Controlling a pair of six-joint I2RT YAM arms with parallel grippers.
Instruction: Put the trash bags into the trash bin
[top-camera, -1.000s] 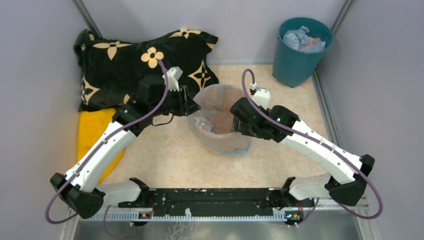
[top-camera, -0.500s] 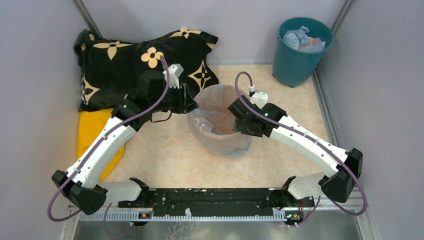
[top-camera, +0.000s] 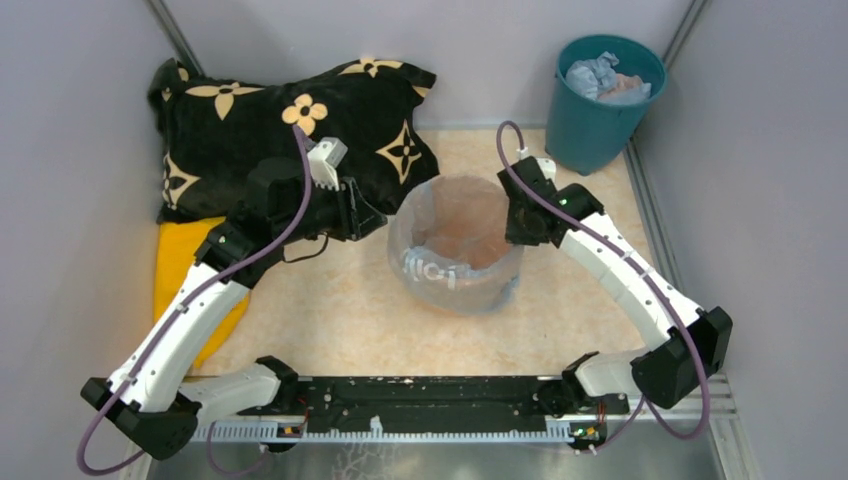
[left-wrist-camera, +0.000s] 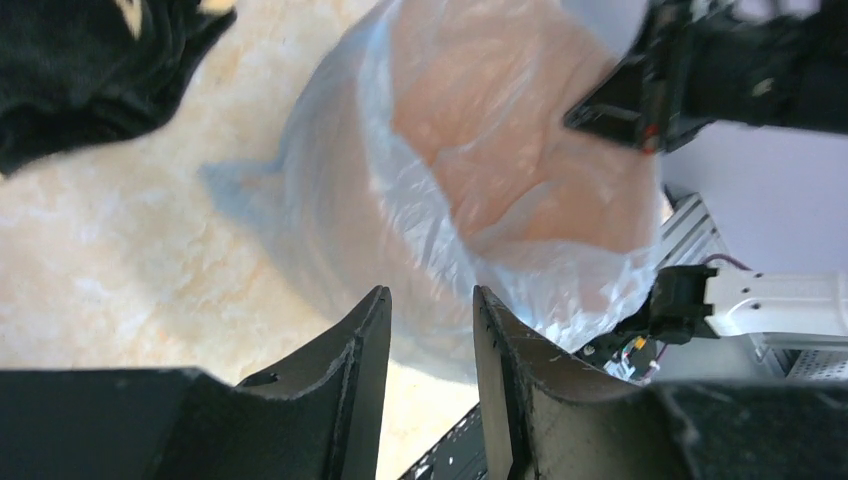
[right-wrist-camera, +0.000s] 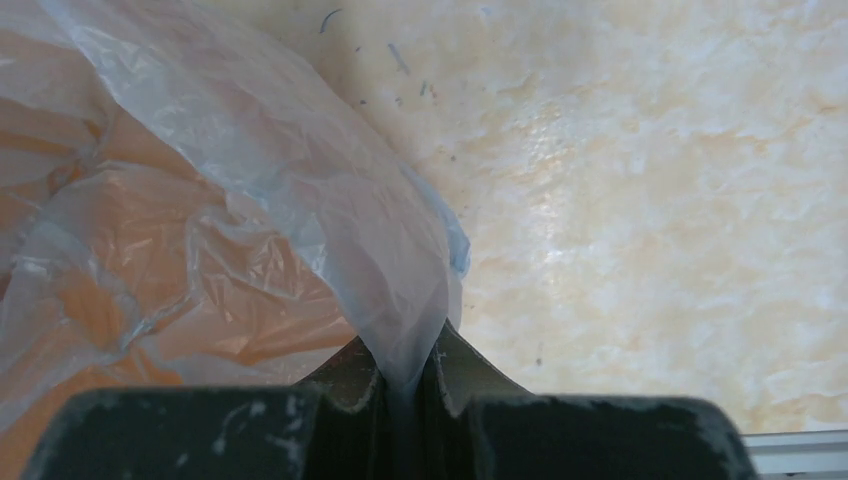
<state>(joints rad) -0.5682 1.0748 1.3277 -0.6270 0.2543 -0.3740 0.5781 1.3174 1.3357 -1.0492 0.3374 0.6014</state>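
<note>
1 trash bag (top-camera: 450, 272) is in and over the trash bin (top-camera: 470, 218): film lines the inside and drapes down the bin's outer wall, bunched on the bin's near side. Cannot tell if there is more than 1 layer.

Right gripper (right-wrist-camera: 404, 372) is at the bin's right rim, clenched on a fold of bag film; the wrist view shows the film pinched tight between the jaws. Left gripper (left-wrist-camera: 428, 320) is just beside the bin's left side, released, jaws apart with nothing gripped, aimed at the film-covered wall.

Step in hand, my read: seating the bag's mouth around the rim.

To do it well:
- Right pulls its fold outward and down past the bin's right edge, gently, since thin film tears or slips.
- Left closes on loose film at the bin's left side, not on the bin wall, and pulls the opposite way so the mouth spreads evenly.
- The bin looks light, so a 1-sided pull may tip or slide it.

Black pillow (top-camera: 250, 130) and yellow cloth (top-camera: 185, 260) lie left of the bin; the teal bucket (top-camera: 590, 125) stands behind it to the right, apart.
</note>
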